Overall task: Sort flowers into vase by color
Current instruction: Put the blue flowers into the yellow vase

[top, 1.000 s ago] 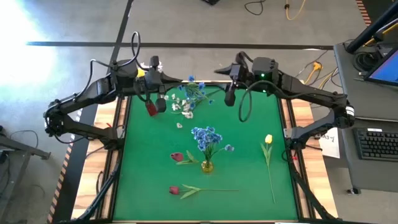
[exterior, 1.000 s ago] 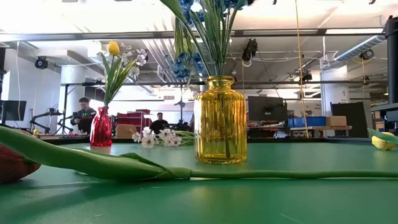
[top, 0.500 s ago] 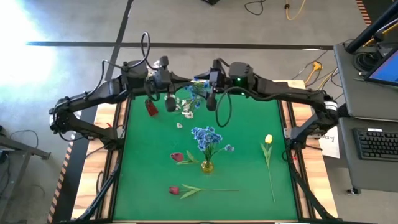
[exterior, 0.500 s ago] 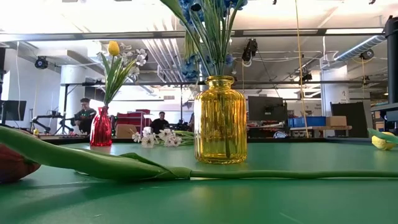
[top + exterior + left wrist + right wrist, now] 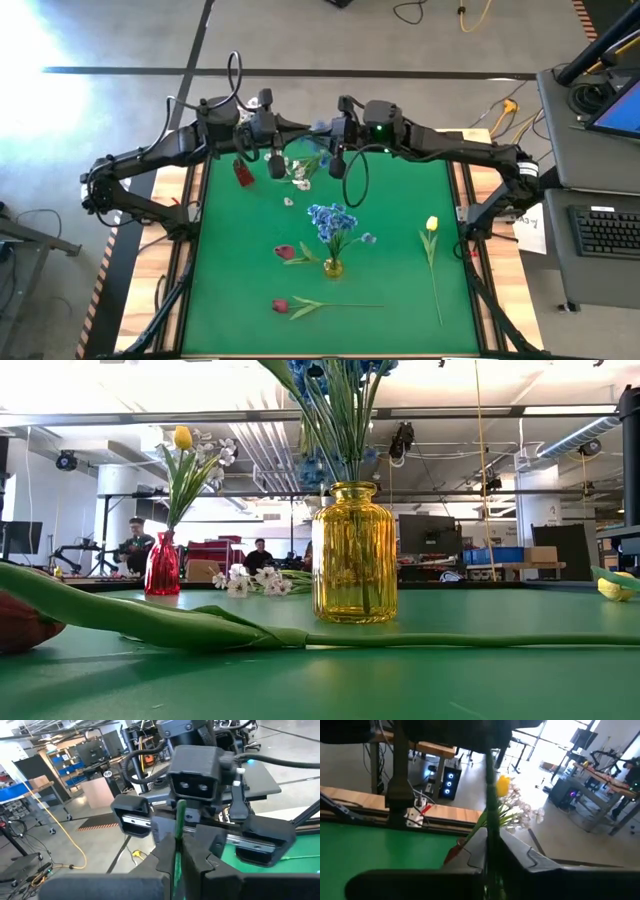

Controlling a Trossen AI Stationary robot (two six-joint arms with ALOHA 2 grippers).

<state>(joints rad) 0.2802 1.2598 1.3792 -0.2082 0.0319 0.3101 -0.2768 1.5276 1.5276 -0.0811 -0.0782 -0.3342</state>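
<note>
A blue flower (image 5: 316, 130) with a green stem (image 5: 178, 827) hangs in the air over the table's far edge. My left gripper (image 5: 292, 153) and right gripper (image 5: 324, 151) face each other there, both shut on that stem. A red vase (image 5: 162, 567) at the far left holds a yellow tulip and white blossoms. A yellow vase (image 5: 354, 555) in the middle holds blue flowers (image 5: 332, 219). White sprays (image 5: 297, 177), two red tulips (image 5: 285, 252) (image 5: 281, 305) and a yellow tulip (image 5: 431, 224) lie flat on the green mat. My left gripper pinches the green stem (image 5: 177, 851) between its two fingers. It comes in level from the table's left, with the stem running across the fingers. The flower is lifted clear of the table. My right gripper pinches the same stem (image 5: 490, 827) between its two fingers. It comes in level from the table's right, close opposite the left gripper, with the stem across the fingers and clear of the table.
Wooden strips (image 5: 192, 180) border the green mat (image 5: 240, 300) on both sides. A desk with a keyboard (image 5: 605, 230) stands off the table's right. People sit in the room beyond the far edge (image 5: 135, 545).
My left gripper has carried the blue flower a little toward the table's right. My right gripper has come toward the table's left and slightly down to meet it and has taken hold of the stem. The flowers on the mat and both vases have stayed put.
</note>
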